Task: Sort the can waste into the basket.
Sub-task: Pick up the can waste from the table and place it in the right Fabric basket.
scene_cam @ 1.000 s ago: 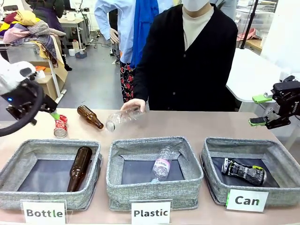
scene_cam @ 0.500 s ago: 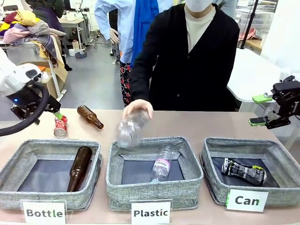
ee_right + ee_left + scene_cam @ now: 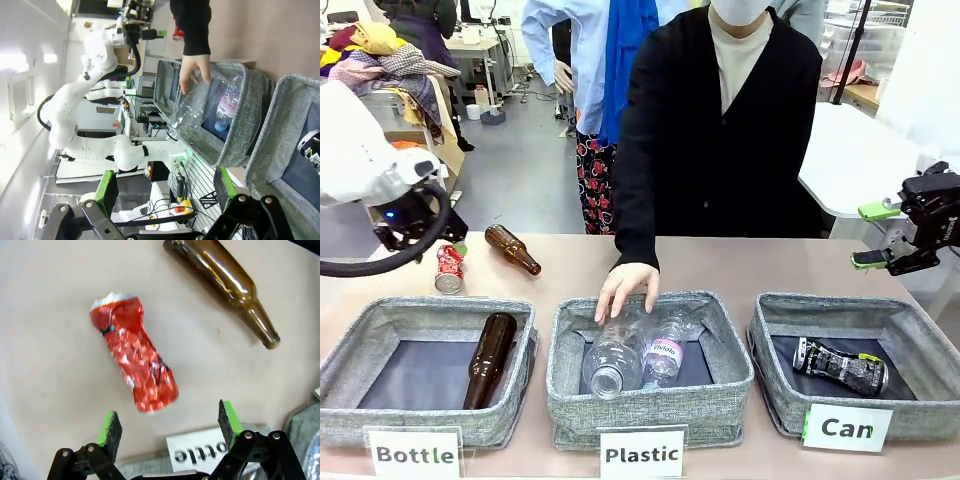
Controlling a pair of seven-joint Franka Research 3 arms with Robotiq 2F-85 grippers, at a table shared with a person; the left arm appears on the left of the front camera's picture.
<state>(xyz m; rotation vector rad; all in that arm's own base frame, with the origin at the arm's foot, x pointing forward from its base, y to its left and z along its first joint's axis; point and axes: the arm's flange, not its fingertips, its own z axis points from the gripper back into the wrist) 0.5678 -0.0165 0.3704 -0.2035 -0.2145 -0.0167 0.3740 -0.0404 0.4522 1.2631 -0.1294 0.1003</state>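
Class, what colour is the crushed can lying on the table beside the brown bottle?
Red with silver ends; the crushed can shows best in the left wrist view.

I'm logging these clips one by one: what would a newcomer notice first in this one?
The person's hand rests at the far rim of the middle basket, just above a clear bottle lying inside. At the table's far left, the open left gripper hovers above a crushed red can, with a brown bottle lying near it. A black can already lies in the right basket, marked Can.
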